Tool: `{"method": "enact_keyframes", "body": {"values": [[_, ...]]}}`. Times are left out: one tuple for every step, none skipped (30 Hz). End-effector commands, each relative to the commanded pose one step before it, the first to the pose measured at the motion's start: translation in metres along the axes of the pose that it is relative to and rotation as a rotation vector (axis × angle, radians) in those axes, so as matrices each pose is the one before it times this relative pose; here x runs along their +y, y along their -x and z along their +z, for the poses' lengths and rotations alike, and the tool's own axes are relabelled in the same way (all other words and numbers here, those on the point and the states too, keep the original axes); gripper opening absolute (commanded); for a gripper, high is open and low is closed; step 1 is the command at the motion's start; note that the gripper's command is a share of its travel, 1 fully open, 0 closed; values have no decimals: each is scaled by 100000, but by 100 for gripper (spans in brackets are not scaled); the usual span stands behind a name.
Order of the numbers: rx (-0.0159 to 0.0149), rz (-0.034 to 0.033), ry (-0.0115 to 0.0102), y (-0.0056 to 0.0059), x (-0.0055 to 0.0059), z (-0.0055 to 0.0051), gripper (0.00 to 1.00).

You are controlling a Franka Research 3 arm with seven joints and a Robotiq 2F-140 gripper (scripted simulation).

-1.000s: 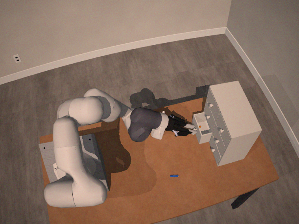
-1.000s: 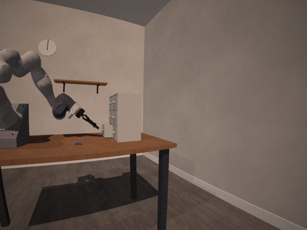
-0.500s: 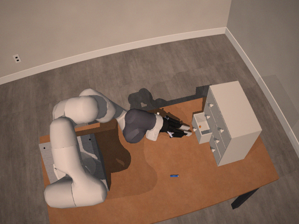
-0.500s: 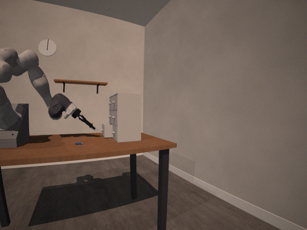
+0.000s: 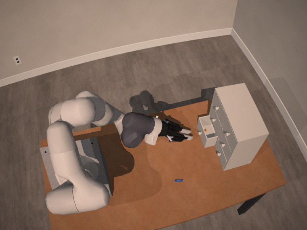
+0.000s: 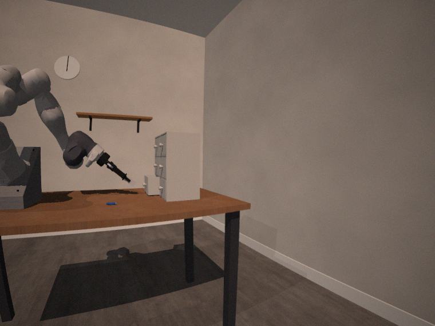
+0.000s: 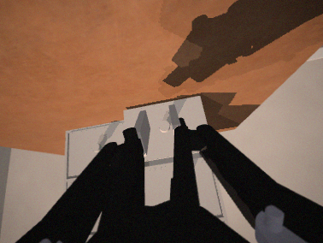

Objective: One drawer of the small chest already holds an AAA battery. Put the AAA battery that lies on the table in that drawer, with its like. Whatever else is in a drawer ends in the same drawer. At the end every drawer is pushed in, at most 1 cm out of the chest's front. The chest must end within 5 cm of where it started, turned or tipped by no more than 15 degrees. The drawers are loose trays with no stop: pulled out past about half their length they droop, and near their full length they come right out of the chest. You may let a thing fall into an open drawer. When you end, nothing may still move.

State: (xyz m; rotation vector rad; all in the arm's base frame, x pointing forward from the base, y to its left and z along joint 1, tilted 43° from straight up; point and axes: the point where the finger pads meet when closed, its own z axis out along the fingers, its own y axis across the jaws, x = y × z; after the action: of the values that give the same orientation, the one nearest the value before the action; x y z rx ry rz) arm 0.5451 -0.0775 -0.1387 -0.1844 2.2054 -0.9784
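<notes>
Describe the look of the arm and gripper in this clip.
The arm has bulky, rounded off-white links, with a dark grey wrist section and a white flange. The gripper is black with slim linkage fingers and pale tips. No cables or markings show.

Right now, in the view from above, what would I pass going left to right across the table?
Arm's grey base block → white arm → gripper → open drawer holding something orange → white chest. The blue battery lies nearer the front edge, level with the gripper.
</notes>
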Motion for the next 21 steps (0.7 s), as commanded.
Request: {"method": "enact_keyframes", "body": {"values": [[-229, 1164, 217, 653, 155, -1509, 20], [0, 1, 1, 234, 0, -627, 20], [0, -1, -2, 251, 0, -669, 20], [0, 0, 0, 0, 0, 0, 20], [0, 0, 0, 0, 0, 0, 20], [0, 1, 1, 260, 0, -695, 20], [0, -2, -3, 259, -1, -690, 20], [0, 2, 3, 251, 0, -671, 20], [1, -3, -4, 232, -1, -621, 20], [1, -2, -3, 209, -1, -561, 20], [2, -2, -4, 181, -1, -486, 20], [4, -5, -5, 150, -1, -406, 20], [3, -2, 4, 124, 1, -339, 20], [-4, 5, 5, 107, 1, -281, 20], [9, -14, 4, 83, 2, -239, 20], [-8, 12, 2, 86, 0, -216, 20], [0, -4, 12, 79, 4, -212, 20], [-1, 2, -2, 73, 0, -192, 20], [-5, 8, -3, 67, -1, -170, 20], [2, -6, 6, 56, 2, -152, 20], [0, 0, 0, 0, 0, 0, 20]]}}
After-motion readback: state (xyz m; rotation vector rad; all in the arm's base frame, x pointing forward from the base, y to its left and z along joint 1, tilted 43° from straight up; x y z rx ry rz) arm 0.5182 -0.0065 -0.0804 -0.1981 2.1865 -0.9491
